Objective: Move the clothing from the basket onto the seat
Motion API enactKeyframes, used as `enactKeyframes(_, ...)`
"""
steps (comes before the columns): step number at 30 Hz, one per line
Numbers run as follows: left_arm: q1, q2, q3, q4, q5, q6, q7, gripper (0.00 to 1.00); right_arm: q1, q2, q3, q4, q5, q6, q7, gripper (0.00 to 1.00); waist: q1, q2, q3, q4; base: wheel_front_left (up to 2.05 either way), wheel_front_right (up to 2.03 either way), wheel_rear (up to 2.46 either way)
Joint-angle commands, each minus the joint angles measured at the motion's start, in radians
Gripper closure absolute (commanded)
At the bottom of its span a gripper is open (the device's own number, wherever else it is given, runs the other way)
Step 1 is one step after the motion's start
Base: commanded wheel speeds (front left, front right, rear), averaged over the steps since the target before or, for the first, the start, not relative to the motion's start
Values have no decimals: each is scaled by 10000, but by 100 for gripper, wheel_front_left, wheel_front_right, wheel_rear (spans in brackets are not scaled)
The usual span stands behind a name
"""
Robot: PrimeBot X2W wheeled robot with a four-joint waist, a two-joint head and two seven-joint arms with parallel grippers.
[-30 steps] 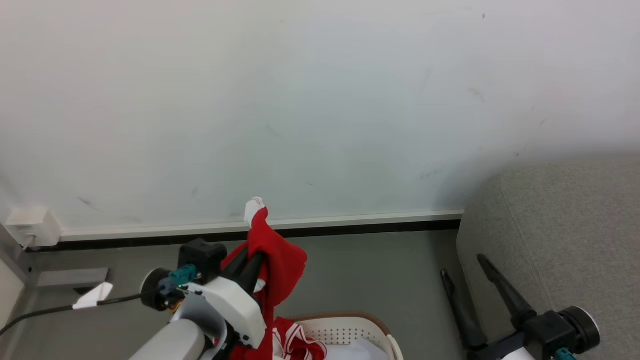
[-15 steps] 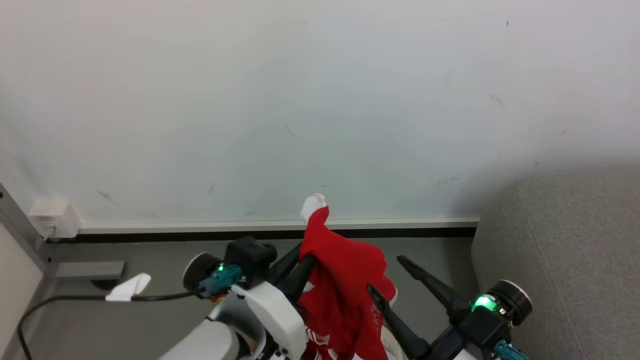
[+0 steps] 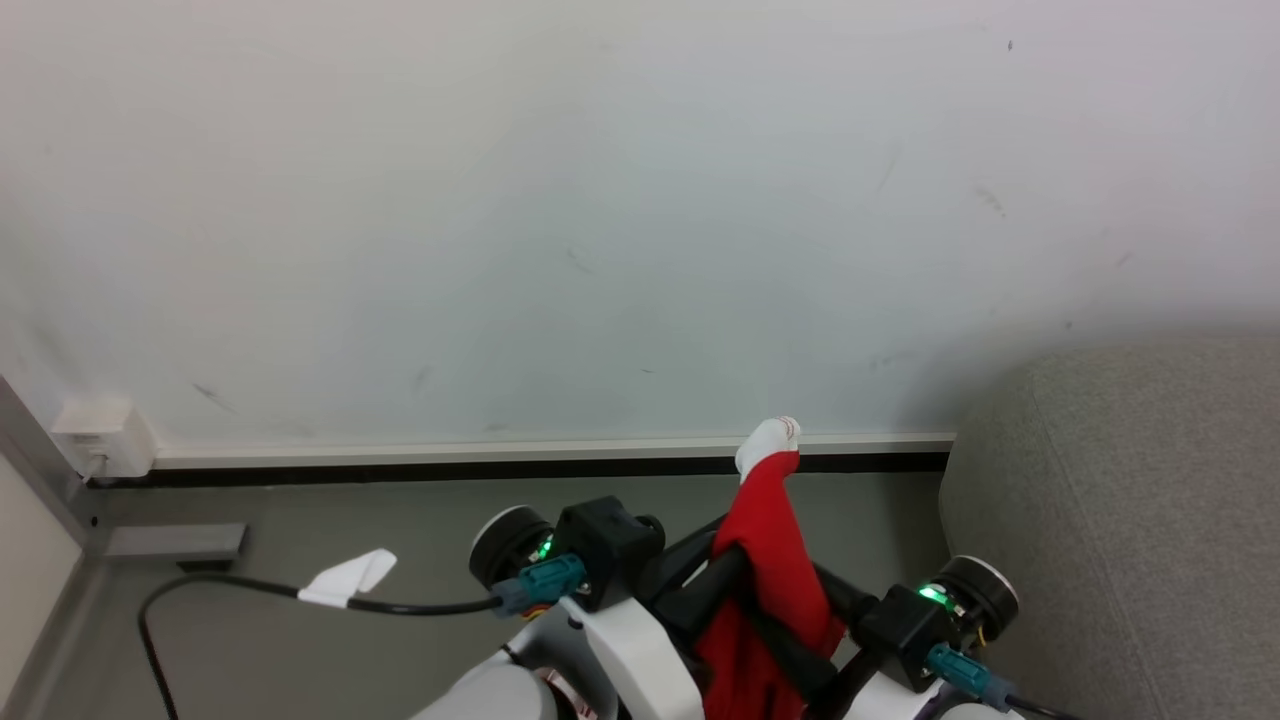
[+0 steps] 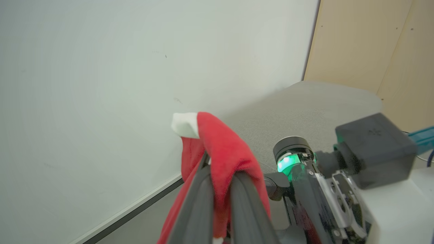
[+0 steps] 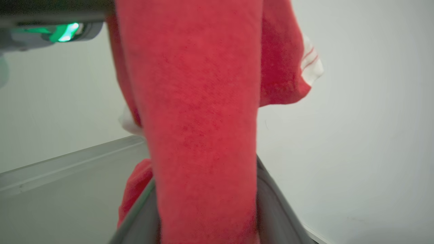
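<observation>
Two changes mark the last second, taken from left to right. At the far left the wall socket [image 3: 100, 440] sits slightly further right in the head view than it did. The camera has turned a little; the socket itself has not moved. The black cable [image 3: 250, 590] with its white tag [image 3: 350, 578] trails to the left wrist and has been drawn along with it.

The left end effector [image 3: 735, 550] has carried its load rightward over the grey floor, far more than the camera's turn accounts for. Its two fingers are clamped tight on a fold of the clothing [image 3: 775, 560], a red garment whose white cuff [image 3: 768, 445] sticks up in front of the skirting board. The garment hangs in the air from that pinch, between the two arms.

The right end effector [image 3: 790, 615] lay spread and idle down by the seat a second ago. It has since come in to the hanging cloth. In its wrist view a dark finger stands on each side of the red fabric, fairly wide apart, and I cannot tell whether they press it yet.

At the far right the seat [image 3: 1130, 500] is near the garment but not touching it. As I read it, this piece is already lifted out of the basket and a second hold is being taken. The carry over the seat's rounded edge remains.
</observation>
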Motion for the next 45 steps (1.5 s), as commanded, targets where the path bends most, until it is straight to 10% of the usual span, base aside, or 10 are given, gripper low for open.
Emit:
enactKeyframes(1, -50, 57, 50, 27, 51, 51, 8, 100, -200, -16, 101, 22, 91, -25, -29, 100, 0, -1, 17, -15, 0, 0, 0)
enactKeyframes(5, 46, 194, 193, 343, 179, 284, -186, 95, -410, -141, -176, -40, 457, -26, -74, 100, 0, -1, 158, -253, 0, 0, 0)
enactKeyframes(9, 166, 309, 278, 752, 240, 371, -448, 0, -454, -393, -524, -236, 602, -26, -86, 100, 0, -1, 290, -650, 0, 0, 0)
enactKeyframes(30, -599, -21, 125, 1480, 427, 207, -956, 0, -338, -1688, -3143, -1809, 29, -26, 238, 100, 0, -1, 2007, -3860, 0, 0, 0)
enactKeyframes(45, -3474, 609, 150, 791, 1491, -662, -196, 0, -4768, -2668, -6906, -845, -895, -26, 1028, 100, 0, -1, 6510, -2376, 0, 0, 0)
